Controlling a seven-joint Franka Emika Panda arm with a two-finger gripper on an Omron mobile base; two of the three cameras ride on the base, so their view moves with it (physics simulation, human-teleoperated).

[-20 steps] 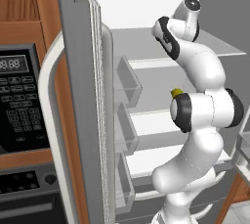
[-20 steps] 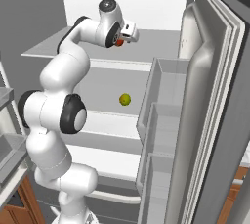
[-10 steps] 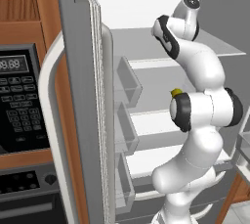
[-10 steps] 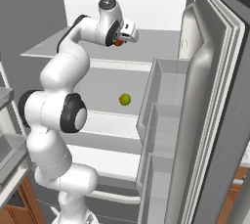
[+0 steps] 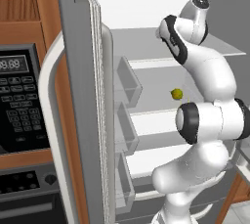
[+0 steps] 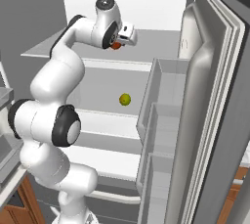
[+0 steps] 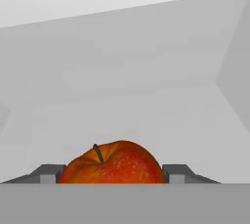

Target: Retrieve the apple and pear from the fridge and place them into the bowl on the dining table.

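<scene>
While the gripper (image 7: 112, 175) is clamped on the apple (image 7: 113, 163), withdrawing carelessly could knock the pear (image 6: 125, 99), at six o'clock below.

The arm (image 6: 53, 81) is built of smooth, glossy white rounded shells, fat and tube-like, joined by black bands at each joint. A round dark grey cap with a small white centre sits on the topmost joint. The fingers (image 7: 49, 174) are small, blocky and grey, flat-topped with sloping outer edges.
</scene>
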